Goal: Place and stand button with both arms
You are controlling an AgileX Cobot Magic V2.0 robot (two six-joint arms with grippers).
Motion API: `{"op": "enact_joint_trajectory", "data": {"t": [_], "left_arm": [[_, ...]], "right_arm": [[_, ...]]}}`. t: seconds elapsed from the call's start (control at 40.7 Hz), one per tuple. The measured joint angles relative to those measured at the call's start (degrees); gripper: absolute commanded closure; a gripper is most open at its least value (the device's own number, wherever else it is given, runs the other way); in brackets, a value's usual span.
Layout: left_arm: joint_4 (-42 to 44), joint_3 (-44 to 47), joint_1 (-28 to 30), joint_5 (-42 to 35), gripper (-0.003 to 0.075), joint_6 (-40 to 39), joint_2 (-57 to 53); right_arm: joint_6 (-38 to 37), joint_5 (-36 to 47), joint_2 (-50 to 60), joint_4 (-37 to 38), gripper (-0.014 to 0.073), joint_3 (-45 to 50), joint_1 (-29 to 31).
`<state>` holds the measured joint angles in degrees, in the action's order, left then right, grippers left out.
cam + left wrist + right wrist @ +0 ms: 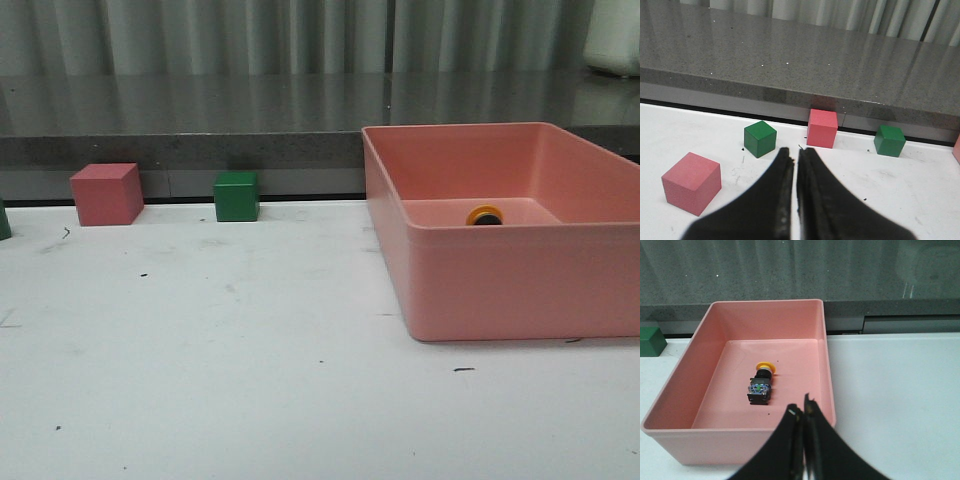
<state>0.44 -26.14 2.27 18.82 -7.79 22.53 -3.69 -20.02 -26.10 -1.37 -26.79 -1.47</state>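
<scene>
The button [761, 384] lies on its side on the floor of the pink bin [820, 335], yellow cap toward the far wall, blocky base with bluish bottom toward my right gripper. In the front view only its yellow cap [485, 214] and part of its black body show over the bin's near wall [520, 285]. My right gripper [803, 410] is shut and empty, above the bin's near rim, short of the button. My left gripper [795, 157] is shut and empty over the white table, far from the bin. Neither arm shows in the front view.
A pink cube [106, 193] and a green cube [236, 196] stand at the table's back edge, left of the bin. The left wrist view shows two pink cubes [691, 183] [822, 128] and two green cubes [760, 138] [889, 140]. A grey ledge [200, 125] runs behind.
</scene>
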Motion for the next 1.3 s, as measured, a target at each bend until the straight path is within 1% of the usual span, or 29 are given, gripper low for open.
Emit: {"op": "enact_joint_trajectory", "data": {"t": [0.025,0.049,0.098,0.123,0.172,0.197,0.221,0.344,0.442,0.565,0.664,0.836,0.934,1.032,1.303], "left_arm": [[0.0,0.0,0.0,0.0,0.0414,0.0,0.0],[0.0,0.0,0.0,0.0,0.0328,0.0,0.0],[0.0,0.0,0.0,0.0,0.0191,0.0,0.0],[0.0,0.0,0.0,0.0,0.0143,0.0,0.0],[0.0,0.0,0.0,0.0,0.0055,0.0,0.0],[0.0,0.0,0.0,0.0,0.0036,0.0,0.0],[0.0,0.0,0.0,0.0,0.0023,0.0,0.0],[0.1,0.0,0.0,0.0,0.0029,0.0,0.0],[0.1,0.0,0.0,0.0,0.0029,0.0,0.0],[0.1,0.0,0.0,0.0,0.0029,0.0,0.0],[0.1,0.0,0.0,0.0,0.0029,0.0,0.0],[0.1,0.0,0.0,0.0,0.0029,0.0,0.0],[0.1,0.0,0.0,0.0,0.0029,0.0,0.0],[0.1,0.0,0.0,0.0,0.0029,0.0,0.0],[0.2,0.0,0.0,0.0,0.0029,0.0,0.0]], "right_arm": [[0.0,0.2,0.0,0.0,0.0325,0.0,0.0],[0.0,0.5,0.0,-0.1,0.0267,0.0,0.0],[0.0,1.0,0.0,-0.1,0.0116,0.0,0.0],[0.0,1.5,0.0,-0.1,0.0049,0.0,0.0],[0.0,2.1,0.0,-0.1,-0.0048,0.0,0.0],[0.0,2.4,-0.1,-0.1,-0.0077,0.0,0.0],[0.0,3.0,-0.3,-0.1,-0.0066,-0.1,0.0],[0.0,5.6,-2.6,-0.2,-0.0052,-0.2,0.0],[0.0,6.0,-7.5,-0.2,-0.0052,-1.8,0.0],[0.0,6.0,-18.5,-0.3,-0.0052,-6.6,0.0],[0.0,5.9,-27.9,-1.4,-0.0052,-12.3,-0.7],[0.0,3.5,-43.3,-2.4,-0.0052,-21.6,-6.8],[0.0,1.1,-50.5,-2.8,-0.0052,-27.0,-9.7],[-0.2,-3.1,-57.3,-3.2,-0.0052,-33.2,-10.5],[-5.4,-15.1,-75.5,-3.2,-0.0052,-49.4,-8.7]]}}
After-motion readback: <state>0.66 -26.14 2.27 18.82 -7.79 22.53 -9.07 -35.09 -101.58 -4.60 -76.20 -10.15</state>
